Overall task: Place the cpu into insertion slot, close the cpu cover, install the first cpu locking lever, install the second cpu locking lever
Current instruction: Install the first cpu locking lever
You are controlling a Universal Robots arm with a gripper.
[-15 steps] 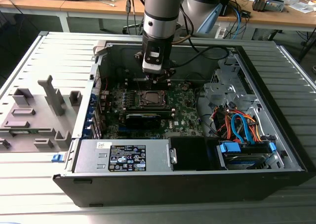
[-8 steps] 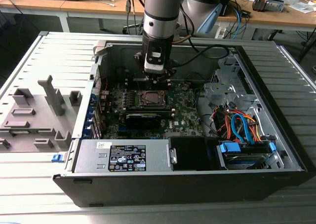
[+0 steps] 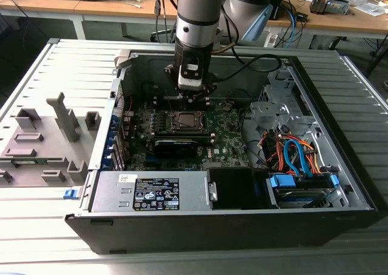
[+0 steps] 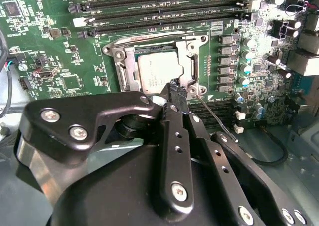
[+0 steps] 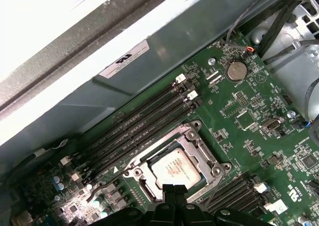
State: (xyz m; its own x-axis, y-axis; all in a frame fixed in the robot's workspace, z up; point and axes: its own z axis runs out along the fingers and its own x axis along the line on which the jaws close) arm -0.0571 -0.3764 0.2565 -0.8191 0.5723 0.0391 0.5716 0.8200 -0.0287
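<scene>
The cpu [image 4: 158, 70] lies flat in the insertion slot [image 4: 118, 54] on the green motherboard, its dull silver top facing up. The silvery cpu cover [image 4: 128, 72] lies down around it as a frame. A thin wire locking lever [image 4: 212, 114] sticks out slantwise from one socket corner. My gripper [image 4: 174, 89] is shut with nothing between its black fingers, and its tips hover at the socket's edge beside that lever. The first wrist view shows the cpu [image 5: 175, 167] just beyond the gripper [image 5: 172, 190]. In the exterior view the gripper [image 3: 193, 96] hangs over the socket [image 3: 185, 121].
Long black memory slots [image 5: 139, 121] run beside the socket. A black expansion card [image 3: 176, 145] and the power supply [image 3: 151, 193] lie nearer the case front. Coloured cables [image 3: 294, 154] fill the exterior view's right. A grey fixture [image 3: 42, 142] stands outside the case.
</scene>
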